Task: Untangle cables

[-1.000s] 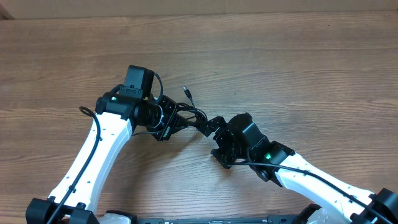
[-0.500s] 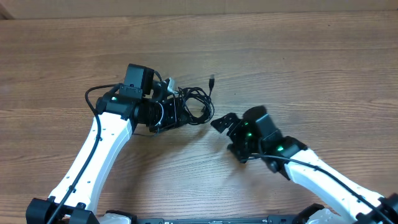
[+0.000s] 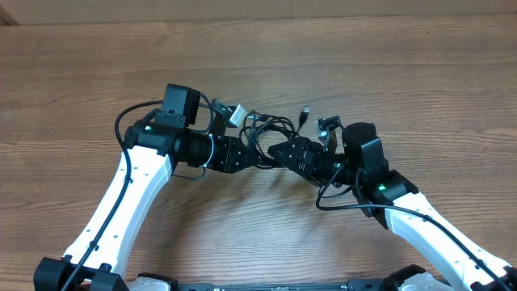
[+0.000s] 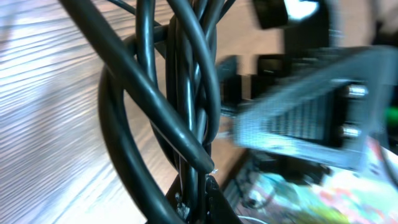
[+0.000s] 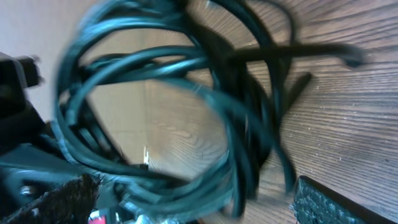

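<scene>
Quick update: the right tool has been swung back in. Half a second ago it was pulled clear of the cables, with bare wood left between. Now it's been pushed right up against the bundle from the right, jaws spread as wide as they go and nothing gripped yet. In the right wrist view the loops are seen hanging in front of the spread fingers, not pinched between them.

The left tool is clamped shut on the strands, which can be followed straight down into its tips in the left wrist view. The bundle is held between the two tools, about mid-bench. It has been spread out to the right, with one plug end flung out that way and a silvery one up by the left wrist camera.

Not much has been untangled tbh, it's all one clump. Probably a second grip is being set up so a strand can be pulled away from the held side.
</scene>
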Controlling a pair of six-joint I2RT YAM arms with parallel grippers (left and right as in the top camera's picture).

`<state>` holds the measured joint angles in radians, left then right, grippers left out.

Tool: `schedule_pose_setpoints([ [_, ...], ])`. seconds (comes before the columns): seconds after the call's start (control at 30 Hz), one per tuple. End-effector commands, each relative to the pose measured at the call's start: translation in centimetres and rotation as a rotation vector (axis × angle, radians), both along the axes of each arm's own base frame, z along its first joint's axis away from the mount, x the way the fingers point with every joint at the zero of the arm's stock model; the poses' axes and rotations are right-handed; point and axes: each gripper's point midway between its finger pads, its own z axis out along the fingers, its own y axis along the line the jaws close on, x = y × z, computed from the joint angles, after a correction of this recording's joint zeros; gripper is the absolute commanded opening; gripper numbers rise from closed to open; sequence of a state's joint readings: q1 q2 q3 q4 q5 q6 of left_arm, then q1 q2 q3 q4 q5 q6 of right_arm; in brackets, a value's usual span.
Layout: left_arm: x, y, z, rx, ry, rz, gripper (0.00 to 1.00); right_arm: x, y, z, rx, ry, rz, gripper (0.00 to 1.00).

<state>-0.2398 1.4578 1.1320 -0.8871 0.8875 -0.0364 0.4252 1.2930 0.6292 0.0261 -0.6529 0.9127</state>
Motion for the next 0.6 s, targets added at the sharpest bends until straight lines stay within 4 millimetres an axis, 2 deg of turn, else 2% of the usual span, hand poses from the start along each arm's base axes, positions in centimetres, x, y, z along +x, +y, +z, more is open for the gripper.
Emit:
schedule_pose_setpoints([
  [0.0, -1.0, -1.2, 2.4, -0.149, -0.056, -0.103, 0.04, 0.4, 0.1, 1.6, 0.002, -0.085, 0.022, 1.00],
  [0.07, -1.0, -1.2, 2.4, -0.148, -0.055, -0.103, 0.04, 0.7, -0.1, 1.5, -0.007, -0.087, 0.002, 0.98],
  [0.17, -1.1, -1.2, 2.4, -0.148, -0.054, -0.103, 0.04, 0.7, -0.1, 1.4, -0.007, -0.084, -0.002, 0.87],
  [0.23, -1.0, -1.2, 2.3, -0.144, -0.054, -0.101, 0.04, 0.7, -0.1, 1.4, -0.007, -0.083, -0.001, 0.70],
  [0.33, -0.7, -0.7, 1.5, -0.087, -0.058, -0.082, 0.04, 0.7, -0.1, 1.5, -0.006, -0.085, -0.001, 0.35],
  [0.37, -0.6, -0.5, 1.1, -0.061, -0.057, -0.073, 0.04, 0.7, -0.1, 1.5, -0.006, -0.084, -0.002, 0.29],
  [0.47, -0.5, 0.6, -0.5, 0.043, -0.034, -0.034, 0.04, 0.7, -0.1, 1.4, 0.002, -0.061, -0.012, 0.17],
  [0.57, -0.3, 2.5, -2.4, 0.190, 0.025, 0.051, 0.10, 0.7, -0.1, 1.4, 0.002, -0.062, -0.012, 0.13],
])
